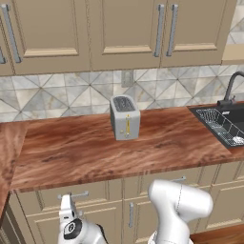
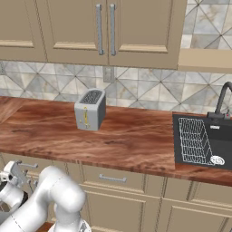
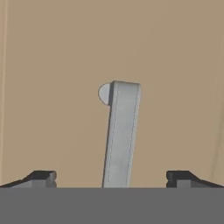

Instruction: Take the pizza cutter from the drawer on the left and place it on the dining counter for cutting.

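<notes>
The drawer (image 1: pixel 71 196) is the shallow beige one at the left under the wood counter, shut, with a silver bar handle (image 1: pixel 74 195). My gripper (image 1: pixel 67 204) sits just in front of that handle, low at the left, and shows again by the drawer (image 2: pixel 20 164) as the gripper (image 2: pixel 16 172). In the hand view the handle (image 3: pixel 121 135) runs between my spread fingertips (image 3: pixel 41 178), against the beige drawer front (image 3: pixel 52 87). The gripper (image 3: pixel 113 179) is open and holds nothing. The pizza cutter is hidden. The dining counter is out of view.
A grey toaster (image 1: pixel 125 116) stands on the wood counter (image 1: pixel 86 152) above the drawer. A black sink (image 1: pixel 224 125) with a wire rack and a faucet lies to the right. Wall cabinets (image 1: pixel 119 28) hang overhead. Another drawer (image 2: pixel 113 179) is further right.
</notes>
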### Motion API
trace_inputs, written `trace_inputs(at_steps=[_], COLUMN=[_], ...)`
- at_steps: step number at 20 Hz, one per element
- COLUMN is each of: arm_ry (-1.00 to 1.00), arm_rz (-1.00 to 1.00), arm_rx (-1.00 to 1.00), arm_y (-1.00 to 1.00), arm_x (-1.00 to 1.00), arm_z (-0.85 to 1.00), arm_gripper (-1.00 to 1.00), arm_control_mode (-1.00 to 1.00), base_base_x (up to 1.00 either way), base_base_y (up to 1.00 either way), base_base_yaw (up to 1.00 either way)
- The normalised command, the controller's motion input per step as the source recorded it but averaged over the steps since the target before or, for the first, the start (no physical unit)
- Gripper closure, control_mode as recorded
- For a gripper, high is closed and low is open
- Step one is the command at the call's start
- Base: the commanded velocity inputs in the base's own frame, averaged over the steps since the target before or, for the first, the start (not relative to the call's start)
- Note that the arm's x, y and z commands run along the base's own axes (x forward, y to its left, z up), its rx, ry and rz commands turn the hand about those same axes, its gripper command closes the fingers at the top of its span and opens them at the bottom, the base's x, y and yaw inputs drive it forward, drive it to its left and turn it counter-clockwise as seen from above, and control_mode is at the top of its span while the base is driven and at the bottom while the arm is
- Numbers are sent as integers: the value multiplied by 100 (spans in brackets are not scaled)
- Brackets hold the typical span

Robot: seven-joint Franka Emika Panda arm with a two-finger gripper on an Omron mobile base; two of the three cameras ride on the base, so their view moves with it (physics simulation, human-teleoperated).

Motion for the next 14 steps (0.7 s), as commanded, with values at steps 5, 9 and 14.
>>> trace_inputs(at_steps=[5, 9, 14], arm_ry=[-9, -6, -3], arm_rz=[0, 0, 0], arm_rx=[3, 4, 12], arm_y=[-6, -5, -18], arm_x=[26, 40, 36], arm_z=[0, 0, 0], arm_gripper=[-100, -100, -100], arm_control_mode=[-100, -100, -100], base_base_x=[0, 0, 0], base_base_y=[0, 0, 0], base_base_yaw=[0, 0, 0])
